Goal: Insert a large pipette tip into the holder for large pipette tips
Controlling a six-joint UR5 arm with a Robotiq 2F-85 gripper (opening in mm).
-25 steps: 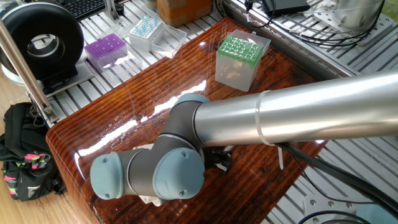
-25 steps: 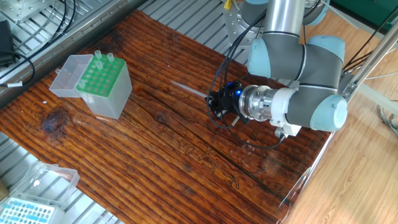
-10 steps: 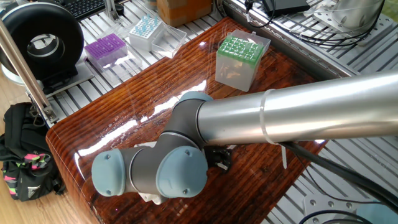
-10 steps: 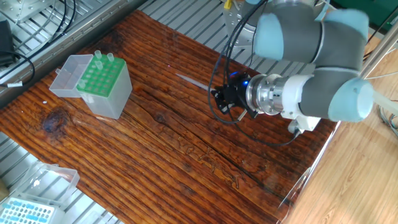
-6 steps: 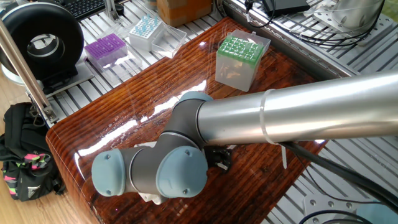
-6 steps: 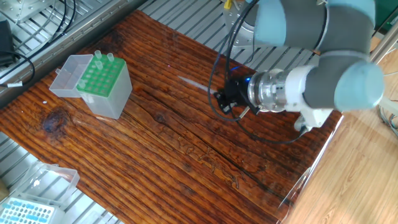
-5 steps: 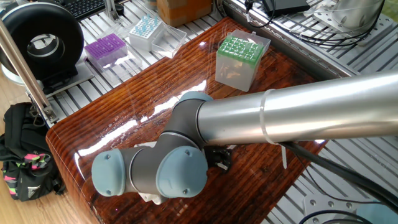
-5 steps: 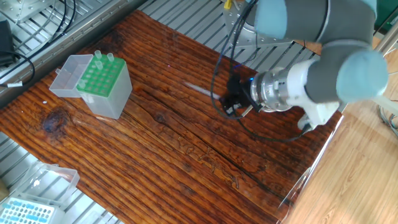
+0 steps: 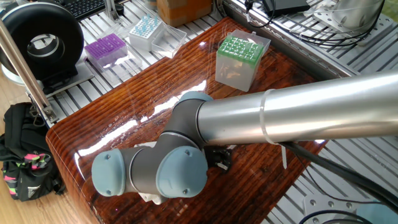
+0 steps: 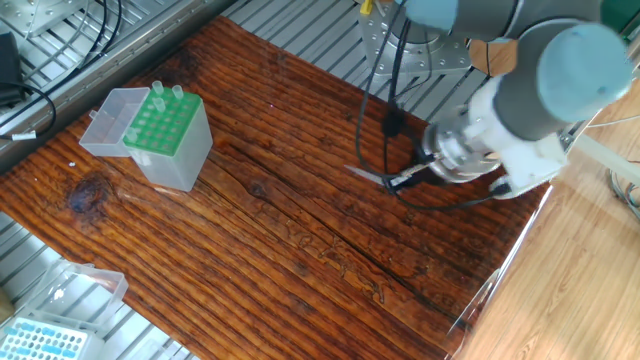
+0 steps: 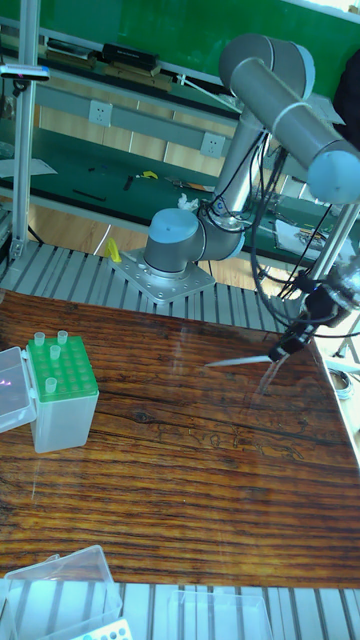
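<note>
My gripper [image 10: 402, 181] is shut on the wide end of the large pipette tip [image 10: 366, 174], a thin translucent cone. The tip sticks out roughly level to the left, toward the holder. In the tall fixed view the gripper [image 11: 283, 351] holds the tip [image 11: 240, 361] above the wooden table's right side, with its reflection on the wood below. The holder for large pipette tips [image 10: 168, 138], a white box with a green grid top, stands far to the left with a few tips upright in it [image 11: 62, 393]. In one fixed view the holder [image 9: 241, 58] shows, but my arm hides the gripper.
The holder's clear lid [image 10: 106, 120] hangs open beside it. A purple-topped box [image 9: 106, 50] and a blue-topped clear box [image 9: 145, 31] sit off the wooden board on the metal slats [image 10: 380, 90]. Cables trail from the wrist. A black bag [image 9: 25, 152] lies beyond the table's corner.
The wrist has swung round and risen. The gripper has carried the tip to the right, away from the holder, and the tip still points toward the holder.
</note>
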